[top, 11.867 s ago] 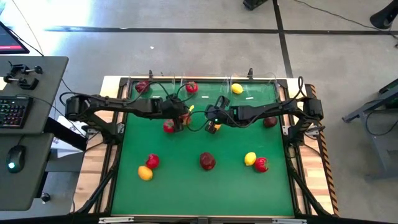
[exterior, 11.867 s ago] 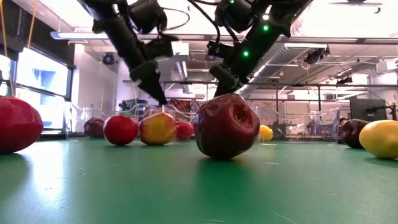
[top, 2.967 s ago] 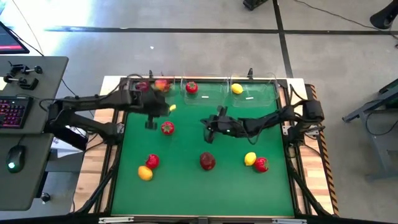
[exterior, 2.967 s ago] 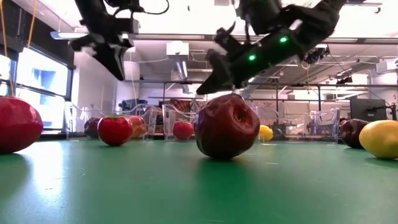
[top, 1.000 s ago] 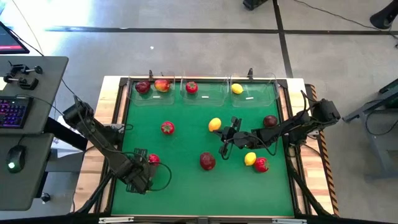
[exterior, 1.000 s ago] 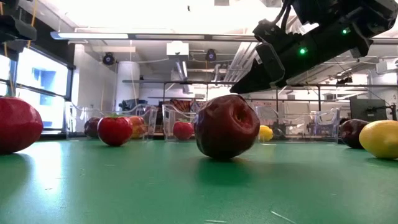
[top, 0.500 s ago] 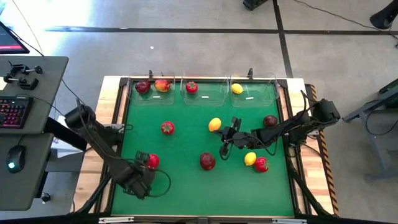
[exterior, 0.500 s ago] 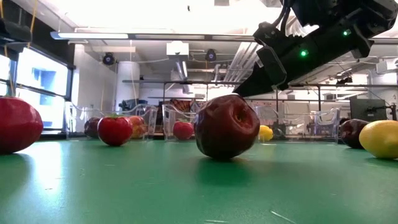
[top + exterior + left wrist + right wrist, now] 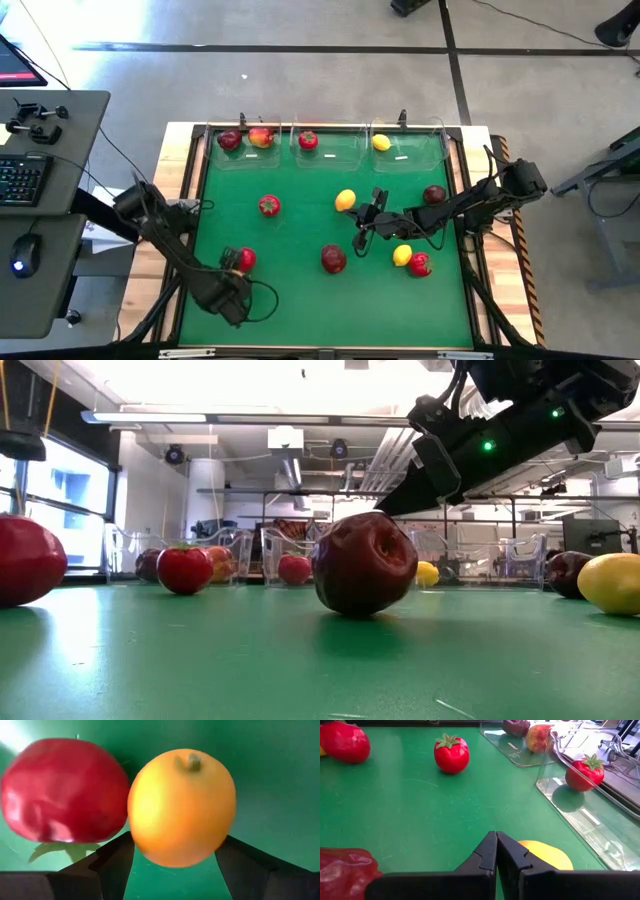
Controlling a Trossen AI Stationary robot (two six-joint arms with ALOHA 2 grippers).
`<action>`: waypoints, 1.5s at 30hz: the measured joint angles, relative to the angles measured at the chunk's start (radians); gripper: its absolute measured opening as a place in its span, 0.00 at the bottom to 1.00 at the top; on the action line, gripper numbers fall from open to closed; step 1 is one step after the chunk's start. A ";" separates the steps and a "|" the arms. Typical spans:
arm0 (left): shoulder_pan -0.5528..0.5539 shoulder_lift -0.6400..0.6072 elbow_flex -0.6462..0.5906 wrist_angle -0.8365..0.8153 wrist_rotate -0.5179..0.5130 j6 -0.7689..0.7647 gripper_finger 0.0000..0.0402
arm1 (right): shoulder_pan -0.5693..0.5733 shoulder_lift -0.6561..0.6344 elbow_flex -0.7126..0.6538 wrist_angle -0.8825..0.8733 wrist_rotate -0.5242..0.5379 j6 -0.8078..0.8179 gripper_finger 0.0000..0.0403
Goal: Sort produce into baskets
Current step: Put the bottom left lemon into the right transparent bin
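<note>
Since a second ago the left arm is pulling its wrist lower toward the mat's near-left corner; the right arm is holding as it was. Left gripper (image 9: 172,865) is standing spread around the orange-yellow fruit (image 9: 182,805), which is touching a red fruit (image 9: 62,790) beside it. Step in hand, I judge: picking. Next calls for closing without dragging the neighbour, then carrying to the far bins (image 9: 322,155). Right gripper (image 9: 496,851), pressed together and empty, is hovering mid-mat by a lemon (image 9: 545,856); a dark apple (image 9: 333,259) is lying along the route.

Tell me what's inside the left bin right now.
The left bin holds two fruits: a dark red apple and a red-orange apple. Nothing else shows through its clear walls.
</note>
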 joint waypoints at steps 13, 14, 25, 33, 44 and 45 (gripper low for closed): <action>0.000 0.018 0.000 0.001 0.010 -0.047 0.56 | 0.000 0.000 0.000 0.000 0.000 0.006 0.00; 0.000 0.018 0.000 0.001 0.014 -0.047 0.55 | 0.000 0.000 0.000 0.000 0.000 0.007 0.00; 0.000 -0.031 0.028 -0.015 0.105 -0.099 0.49 | 0.000 0.000 0.000 0.000 0.000 0.007 0.00; 0.028 -0.125 0.107 -0.055 -0.006 -0.163 0.48 | 0.007 0.000 0.000 0.010 -0.081 -0.077 0.00; 0.234 -0.313 0.110 0.104 -0.303 0.133 0.48 | 0.003 0.000 0.000 0.092 -0.182 -0.101 0.00; 0.262 -0.324 0.110 0.130 -0.315 0.186 0.48 | 0.000 0.000 0.000 0.092 -0.183 -0.101 0.00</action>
